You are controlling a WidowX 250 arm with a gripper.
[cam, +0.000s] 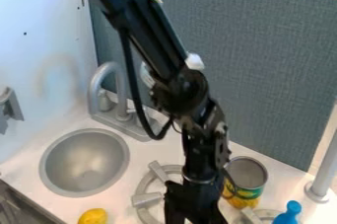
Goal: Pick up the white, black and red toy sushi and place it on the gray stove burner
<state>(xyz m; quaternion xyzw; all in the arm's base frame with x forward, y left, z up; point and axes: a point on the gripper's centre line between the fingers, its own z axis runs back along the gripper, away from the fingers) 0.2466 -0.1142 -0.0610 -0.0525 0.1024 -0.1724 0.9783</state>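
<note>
Over the burner, the end effector hangs downward near the can, open or closed unclear.

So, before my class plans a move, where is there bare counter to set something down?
Bare counter shows between the sink and the left burner, down toward the lemon, and between the open can and the grey post. It is crowded around the gripper, that burner, the can and the blue object.
</note>
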